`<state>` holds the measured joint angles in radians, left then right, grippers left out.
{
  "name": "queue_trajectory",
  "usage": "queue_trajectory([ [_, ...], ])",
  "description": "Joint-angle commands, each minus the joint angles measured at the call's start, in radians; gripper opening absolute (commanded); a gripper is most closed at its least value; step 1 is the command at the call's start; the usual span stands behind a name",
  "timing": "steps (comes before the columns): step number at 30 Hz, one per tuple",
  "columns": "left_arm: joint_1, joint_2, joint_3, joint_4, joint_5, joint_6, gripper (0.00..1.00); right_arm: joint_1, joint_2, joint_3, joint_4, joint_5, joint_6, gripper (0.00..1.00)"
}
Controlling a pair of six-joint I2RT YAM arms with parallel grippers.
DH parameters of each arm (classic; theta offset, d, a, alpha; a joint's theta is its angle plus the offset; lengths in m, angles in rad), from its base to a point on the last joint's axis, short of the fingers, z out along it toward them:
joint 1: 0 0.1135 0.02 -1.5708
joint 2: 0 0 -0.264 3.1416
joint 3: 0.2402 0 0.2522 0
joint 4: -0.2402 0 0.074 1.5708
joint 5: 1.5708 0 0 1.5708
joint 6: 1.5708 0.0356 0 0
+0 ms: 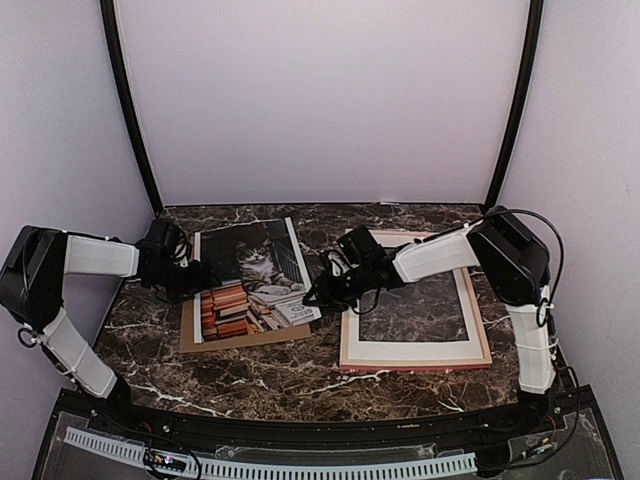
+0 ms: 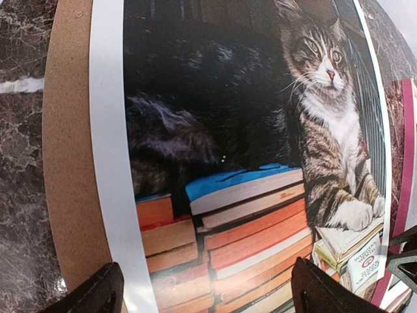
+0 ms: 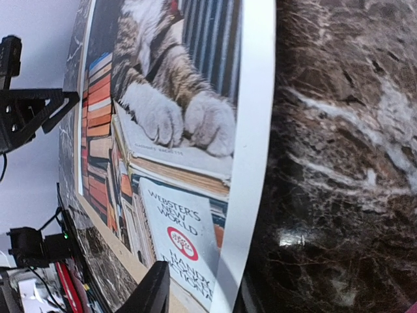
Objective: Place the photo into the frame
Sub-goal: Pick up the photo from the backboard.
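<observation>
Photo (image 1: 255,275): lying on a brown backing board (image 1: 230,338) on the tabletop (image 1: 300,375), at 9 o'clock of the frame (image 1: 415,352), not inside it.
Left claw (image 1: 195,275): hovering over the photo's 9 o'clock edge, fingers spread wide.
Right claw (image 1: 318,293): sitting at the photo's 4 o'clock corner; fingers partly closed.

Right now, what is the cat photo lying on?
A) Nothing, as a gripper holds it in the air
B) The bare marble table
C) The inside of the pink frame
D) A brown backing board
D: the cat photo lies flat on the brown backing board, whose edge shows along its left and near sides, apart from the frame.
</observation>
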<state>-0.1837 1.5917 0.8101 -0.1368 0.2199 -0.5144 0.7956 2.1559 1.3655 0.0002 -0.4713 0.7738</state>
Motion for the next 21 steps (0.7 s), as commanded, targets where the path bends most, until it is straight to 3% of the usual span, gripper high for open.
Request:
queue_trajectory([
  [1, -0.017, -0.044, -0.037, 0.006, 0.032, -0.007, 0.91, 0.000, 0.016, -0.025, 0.038, -0.028, 0.020, 0.30],
  [5, -0.051, -0.105, -0.027, 0.015, -0.030, 0.032, 0.90, -0.003, -0.005, -0.022, 0.052, -0.044, 0.023, 0.13],
  [8, -0.095, -0.162, -0.014, 0.028, -0.074, 0.058, 0.90, -0.008, -0.027, -0.021, 0.058, -0.050, 0.034, 0.06],
  [21, -0.414, -0.286, 0.025, 0.170, -0.259, 0.261, 0.90, -0.052, -0.193, 0.015, -0.047, -0.084, 0.021, 0.00],
])
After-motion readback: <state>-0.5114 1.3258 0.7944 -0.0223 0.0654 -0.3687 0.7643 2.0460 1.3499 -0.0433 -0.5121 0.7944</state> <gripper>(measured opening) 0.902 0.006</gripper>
